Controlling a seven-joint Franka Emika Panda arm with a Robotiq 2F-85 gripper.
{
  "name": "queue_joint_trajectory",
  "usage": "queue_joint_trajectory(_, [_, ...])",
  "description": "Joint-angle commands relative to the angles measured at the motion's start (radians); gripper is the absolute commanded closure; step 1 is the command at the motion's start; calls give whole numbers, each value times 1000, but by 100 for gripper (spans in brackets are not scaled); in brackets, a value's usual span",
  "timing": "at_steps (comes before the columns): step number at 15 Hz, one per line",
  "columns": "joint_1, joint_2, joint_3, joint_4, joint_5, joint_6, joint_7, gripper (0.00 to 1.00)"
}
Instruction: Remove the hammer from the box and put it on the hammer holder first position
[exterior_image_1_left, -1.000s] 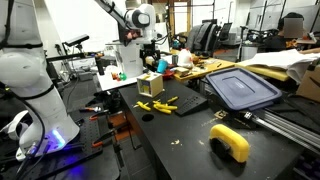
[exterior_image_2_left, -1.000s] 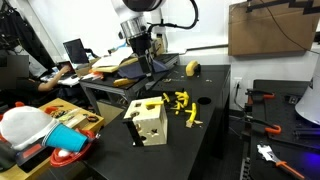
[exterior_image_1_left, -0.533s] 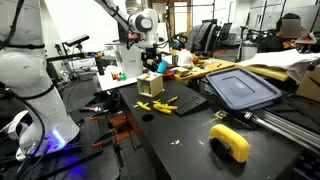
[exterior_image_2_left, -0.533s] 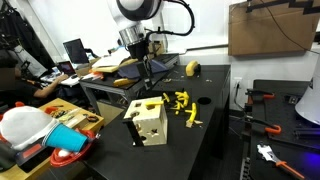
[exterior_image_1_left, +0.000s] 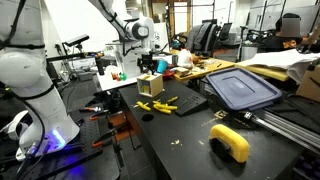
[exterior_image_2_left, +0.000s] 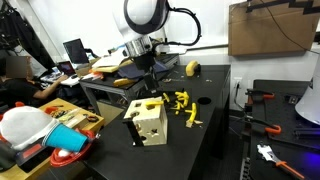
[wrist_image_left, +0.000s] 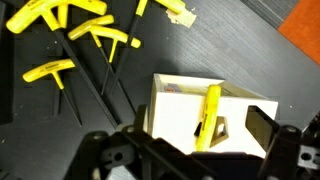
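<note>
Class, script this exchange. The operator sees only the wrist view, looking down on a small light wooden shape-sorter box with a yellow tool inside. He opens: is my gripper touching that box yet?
Observer: No. The gripper hangs well above the small light wooden shape-sorter box, with a gap between them.
Operator: Is anything large nearby?
Observer: A flat dark-blue bin lid lies farther along the black table.
Operator: Anything else?
Observer: A chunky yellow curved object sits near the table's edge.
</note>
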Motion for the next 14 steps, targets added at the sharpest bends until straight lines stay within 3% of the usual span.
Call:
queue_joint_trajectory(1, [17,-51,22,-99,21,136,27,0])
queue_joint_trajectory(6, [47,-34,30,-152,-2,314,102,0])
queue_joint_trajectory(14, [48,-21,0,-158,-20,379,185,0])
